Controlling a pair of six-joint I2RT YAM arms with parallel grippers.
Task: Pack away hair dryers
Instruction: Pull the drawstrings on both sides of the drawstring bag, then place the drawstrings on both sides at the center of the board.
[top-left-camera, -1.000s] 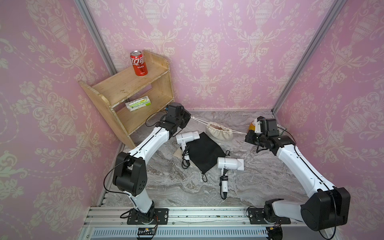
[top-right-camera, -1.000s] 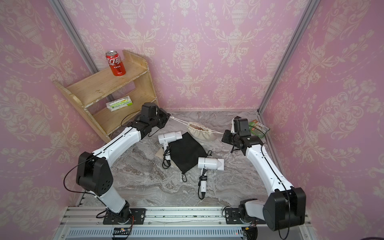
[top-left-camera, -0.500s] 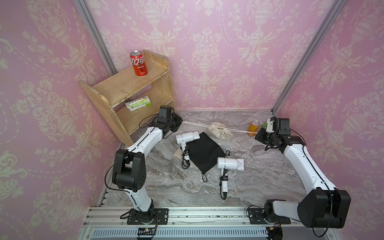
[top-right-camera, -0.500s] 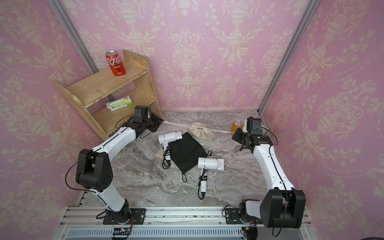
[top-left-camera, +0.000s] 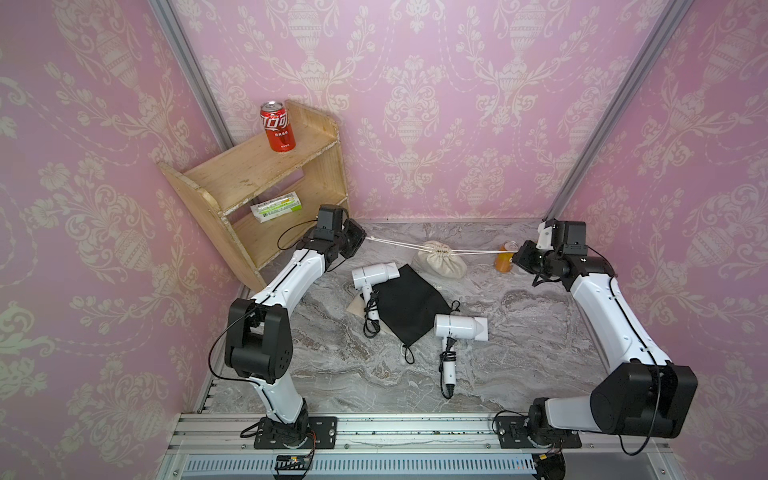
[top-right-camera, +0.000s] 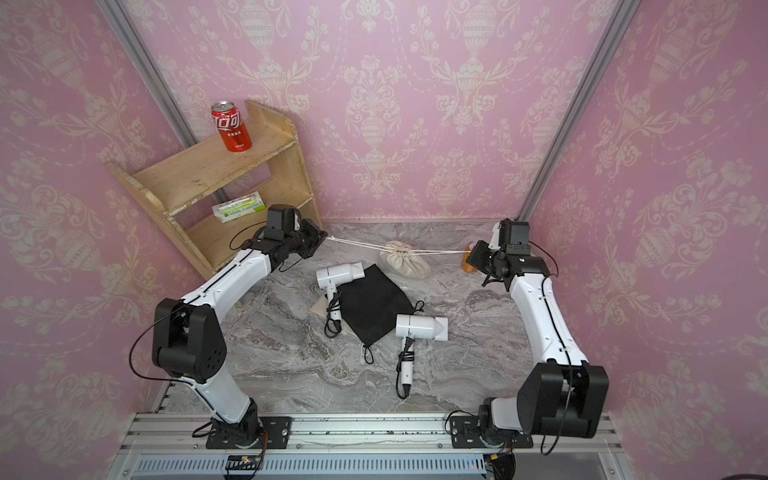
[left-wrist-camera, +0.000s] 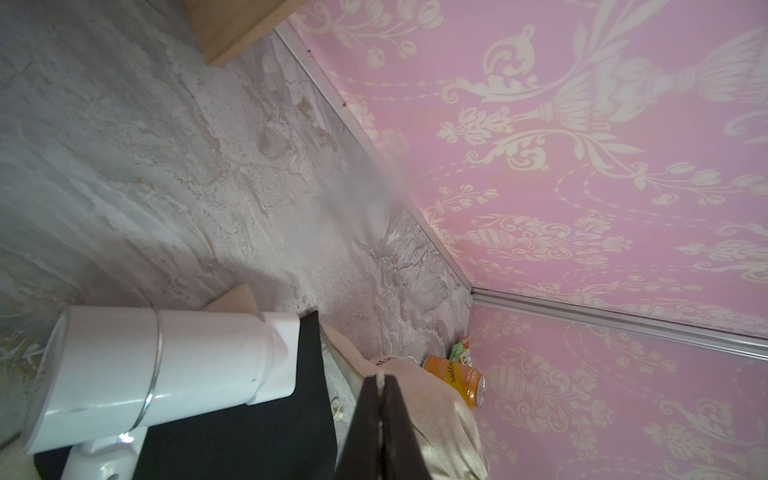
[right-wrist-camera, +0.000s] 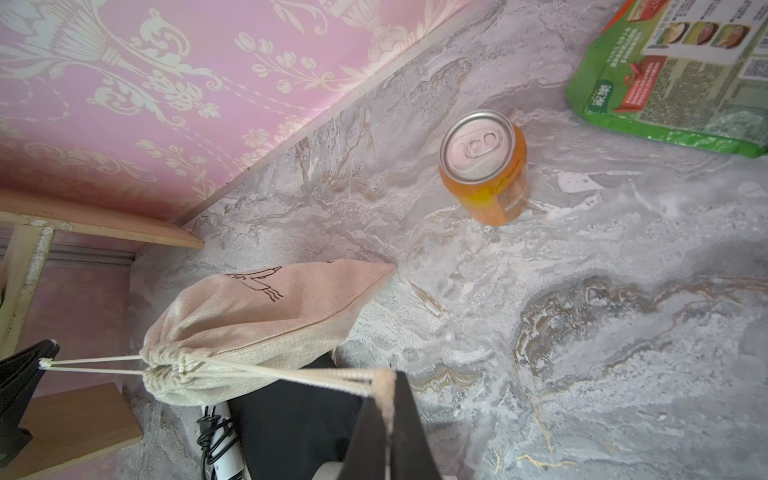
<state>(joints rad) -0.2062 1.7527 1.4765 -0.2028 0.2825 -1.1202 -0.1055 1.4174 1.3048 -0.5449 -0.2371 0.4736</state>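
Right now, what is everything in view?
hair dryers: two, white, either side of the black pouch.
black pouch: one, black, flat, centre.
beige pouch: one, beige, cinched, behind black pouch.
drawstrings: two, cream, taut from beige pouch to both grippers.
shelf: one, wooden, back left corner.
red can: one, red, shelf top.
packet: one, white-green, lower shelf.
orange can: one, orange, upright beside right gripper.
green packet: one, green, near orange can.
table: one, grey marble.
left gripper: one, black, shut on drawstrings.
right gripper: one, black, shut on drawstrings.
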